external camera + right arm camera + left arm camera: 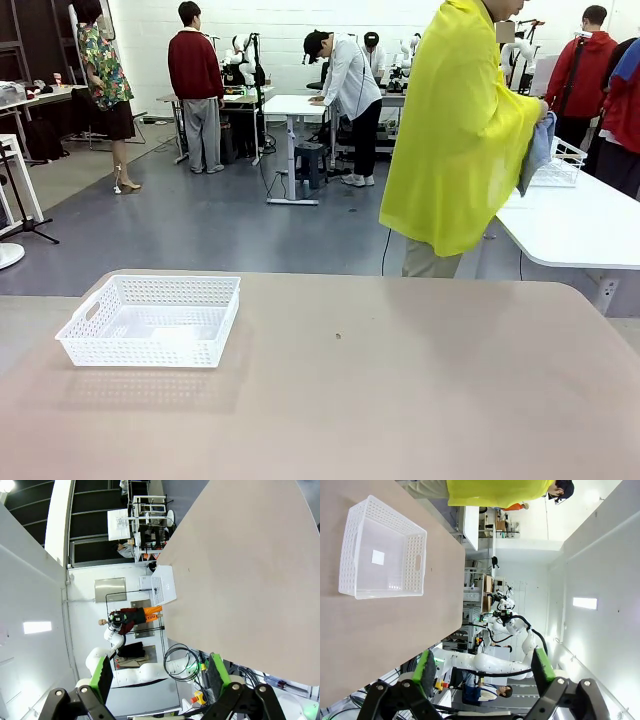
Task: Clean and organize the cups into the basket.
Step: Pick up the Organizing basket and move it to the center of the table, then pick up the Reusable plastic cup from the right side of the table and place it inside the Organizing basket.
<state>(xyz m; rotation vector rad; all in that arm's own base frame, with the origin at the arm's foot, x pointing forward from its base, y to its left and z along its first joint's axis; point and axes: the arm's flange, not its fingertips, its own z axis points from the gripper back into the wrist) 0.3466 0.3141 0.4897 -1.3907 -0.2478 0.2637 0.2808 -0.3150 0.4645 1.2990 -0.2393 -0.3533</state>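
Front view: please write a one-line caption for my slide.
White lattice basket on the left of the tan table; a person in a yellow poncho stands beyond its far edge.

White walls [280,20], grey floor [200,230], white desks [295,105] behind the tan table [400,400].

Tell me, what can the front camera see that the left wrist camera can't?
Front view, not the left wrist view: a blue-grey cloth held by the person in yellow, and a white wire rack on a white side table. Left wrist view, not the front view: the left gripper, open, with green pads. Both: the white basket, with no cups in it, on the tan table, and the person in yellow.
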